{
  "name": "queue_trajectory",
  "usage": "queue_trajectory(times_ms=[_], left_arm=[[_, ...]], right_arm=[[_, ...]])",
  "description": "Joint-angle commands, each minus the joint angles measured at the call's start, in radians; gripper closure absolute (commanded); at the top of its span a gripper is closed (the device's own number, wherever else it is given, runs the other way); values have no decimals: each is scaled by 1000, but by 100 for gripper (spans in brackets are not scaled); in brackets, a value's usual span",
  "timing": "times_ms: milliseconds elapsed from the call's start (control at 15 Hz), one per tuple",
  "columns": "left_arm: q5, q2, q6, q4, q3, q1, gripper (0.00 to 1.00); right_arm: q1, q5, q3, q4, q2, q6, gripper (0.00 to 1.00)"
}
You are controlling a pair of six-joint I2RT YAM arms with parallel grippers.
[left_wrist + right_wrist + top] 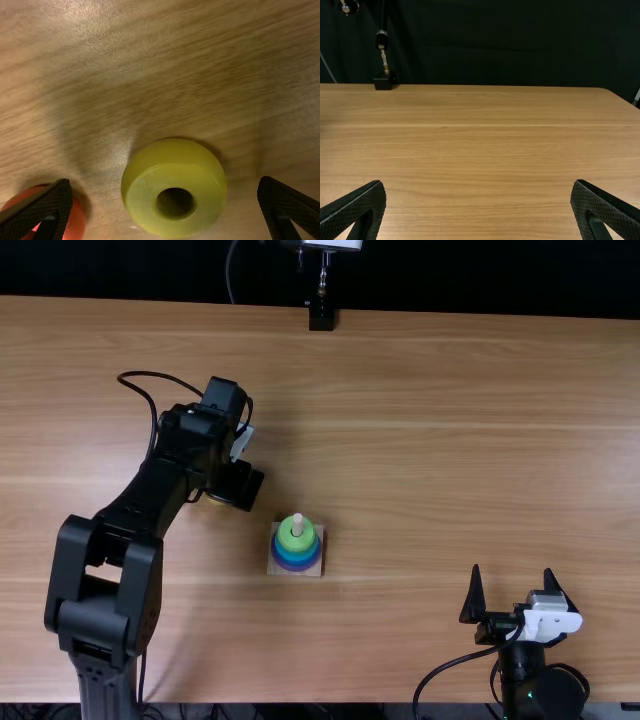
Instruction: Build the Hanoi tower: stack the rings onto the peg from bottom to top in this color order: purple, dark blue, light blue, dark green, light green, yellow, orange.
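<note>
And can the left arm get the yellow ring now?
Probably yes. Its tool is open over the yellow ring, with nothing lying on top. The orange ring is close by, though, and one finger might bump it.

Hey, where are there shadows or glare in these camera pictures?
Left wrist view: a pale sheen on the table, dark shadow along the edges of the yellow ring and orange ring; top view: soft shadows on the table beside the left arm; right wrist view: fairly even light on the table, against a dark backdrop.
</note>
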Motion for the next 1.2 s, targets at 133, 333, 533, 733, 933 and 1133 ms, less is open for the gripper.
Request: queue_trajectory(times_ms=[133,333,533,733,933,1133], left_arm=[[-2,17,10,-2,-18,-10,0],[-4,17,1,0,-21,-10,50],[-4,17,-1,0,-22,-10,91],[-2,16,-1,2,-21,-11,100],[-4,11,1,0,-19,-27,100],[-2,-15,-3,-17,13,-30,100]], right_arm=[[-8,19,-15,-20,-13,8,0],[-8,19,-15,-20,-13,8,0],[-6,19,-15,-20,-13,8,0],[-8,19,-15,-20,-13,8,0],[-8,19,-15,-20,-13,8,0],[-8,19,-15,-20,-13,8,0]])
